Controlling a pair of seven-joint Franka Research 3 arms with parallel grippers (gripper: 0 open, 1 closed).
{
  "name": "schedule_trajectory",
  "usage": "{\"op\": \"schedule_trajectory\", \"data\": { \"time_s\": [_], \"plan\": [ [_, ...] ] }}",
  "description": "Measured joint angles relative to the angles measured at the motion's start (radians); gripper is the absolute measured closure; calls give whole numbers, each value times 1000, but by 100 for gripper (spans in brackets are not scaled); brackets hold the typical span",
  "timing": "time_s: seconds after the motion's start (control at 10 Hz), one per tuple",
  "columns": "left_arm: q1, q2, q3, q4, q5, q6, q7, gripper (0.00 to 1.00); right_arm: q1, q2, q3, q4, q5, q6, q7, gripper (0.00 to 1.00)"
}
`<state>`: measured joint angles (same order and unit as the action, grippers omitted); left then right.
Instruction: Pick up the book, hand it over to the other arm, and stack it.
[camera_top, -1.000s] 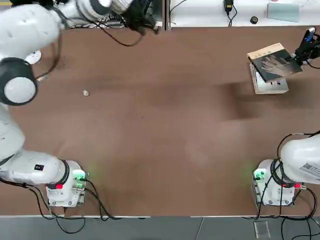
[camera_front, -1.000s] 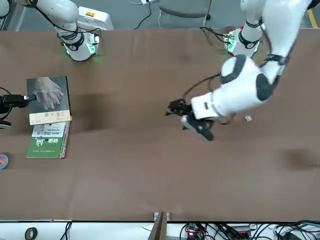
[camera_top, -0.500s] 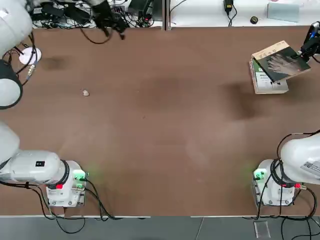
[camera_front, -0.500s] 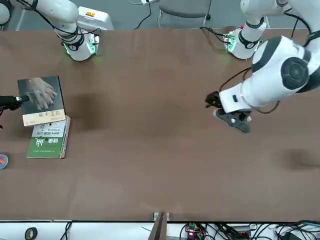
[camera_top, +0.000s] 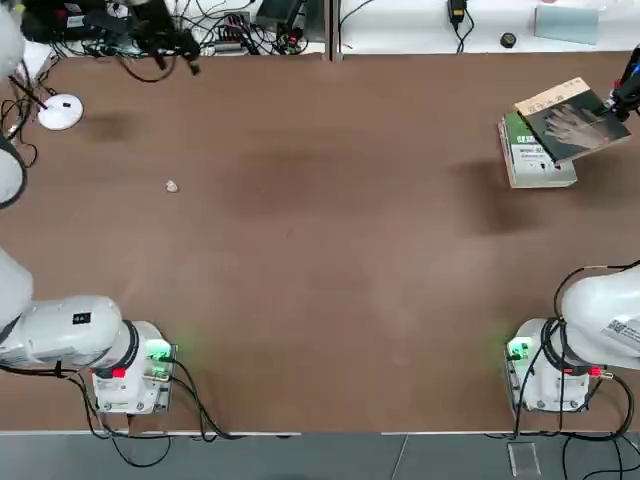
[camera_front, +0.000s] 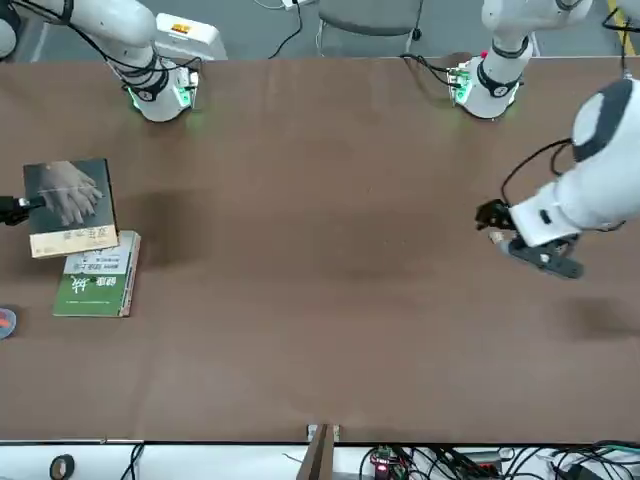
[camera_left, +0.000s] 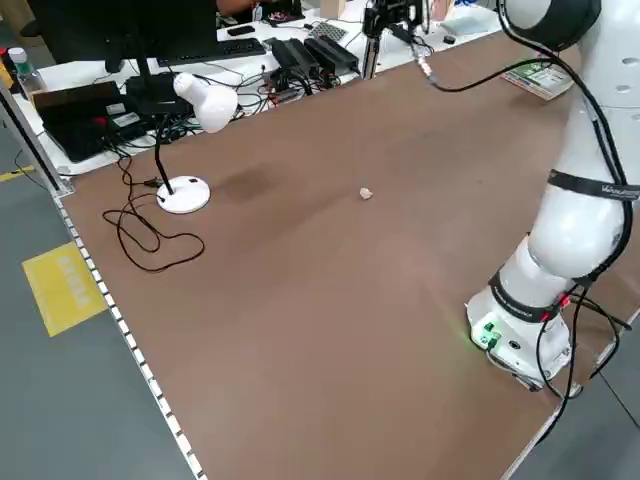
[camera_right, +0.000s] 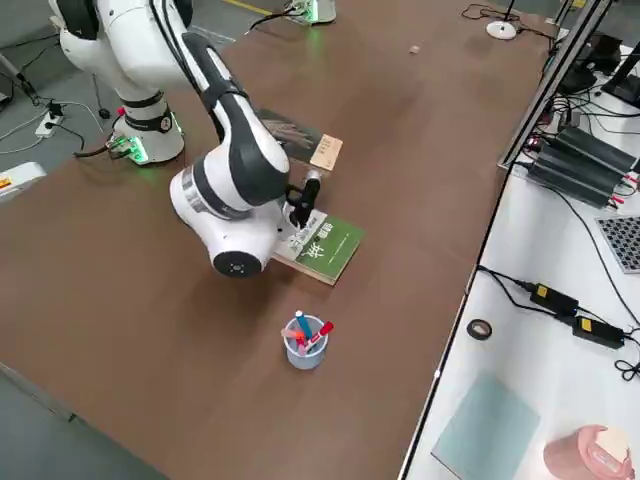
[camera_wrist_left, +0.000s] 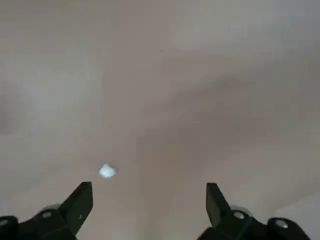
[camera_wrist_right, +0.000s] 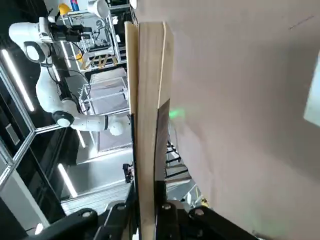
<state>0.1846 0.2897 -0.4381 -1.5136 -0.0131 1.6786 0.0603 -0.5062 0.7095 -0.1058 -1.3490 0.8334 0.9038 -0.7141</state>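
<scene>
The book (camera_top: 573, 120), dark grey-green with a pale hand picture and a tan band, hangs tilted at the table's far right. My right gripper (camera_top: 631, 92) is shut on its outer edge. Its inner corner overlaps the green-and-white book (camera_top: 533, 160) lying flat on the table. From the front, the book (camera_front: 68, 205) is at the left with the right gripper (camera_front: 14, 208) beside it. The right wrist view shows the book (camera_wrist_right: 148, 125) edge-on between the fingers. My left gripper (camera_top: 178, 48) is open and empty over the far left edge, away from both books.
A small white crumb (camera_top: 172, 186) lies on the brown table (camera_top: 350, 250). A desk lamp (camera_left: 205, 100) stands at the far left corner. A cup of pens (camera_right: 305, 342) stands beyond the green-and-white book (camera_right: 325, 248). Cables and boxes line the bench past the far edge.
My left arm has swung away along the far edge toward its own side. My right gripper has carried the book a little farther right, so it covers less of the green-and-white book.
</scene>
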Motion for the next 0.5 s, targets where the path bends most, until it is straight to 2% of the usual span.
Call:
{"op": "schedule_trajectory", "data": {
  "time_s": [0.2,0.5],
  "plan": [
    [62,-9,0,-17,33,0,3,0,-12,41,0,27,-1,0,-57,84],
    [102,-20,0,-27,95,5,-2,0,-18,85,1,43,-27,1,-148,84]
  ]
}}
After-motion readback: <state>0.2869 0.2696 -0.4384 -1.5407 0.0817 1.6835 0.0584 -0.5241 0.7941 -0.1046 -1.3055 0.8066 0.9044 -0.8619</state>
